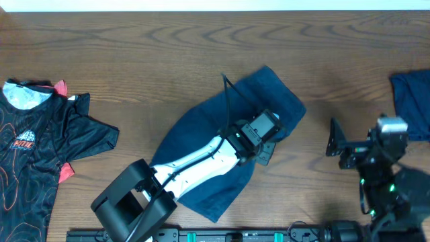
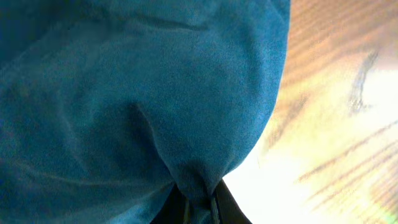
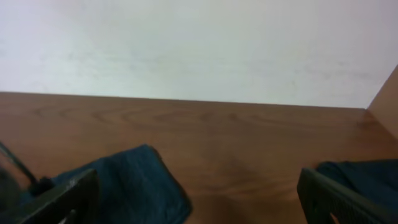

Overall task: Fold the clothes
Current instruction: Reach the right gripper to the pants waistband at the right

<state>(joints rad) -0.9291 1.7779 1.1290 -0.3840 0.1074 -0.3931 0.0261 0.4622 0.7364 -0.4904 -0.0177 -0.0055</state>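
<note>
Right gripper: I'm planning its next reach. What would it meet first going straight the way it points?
Likely only bare table: the right gripper points between the centre navy garment and the second navy garment, toward the wall. Depth is unclear.

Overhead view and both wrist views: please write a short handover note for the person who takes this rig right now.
Left claw: shut on the middle blue garment, pinching a bunch of its cloth.
Right claw: open, empty, right of that garment.
Second blue garment: far right, partly out of view.
Done: no neat rectangle yet; the middle garment lies slanted and bunched.
To do: flatten and fold it, then check the second one.
A black printed jersey lies at the left.
</note>
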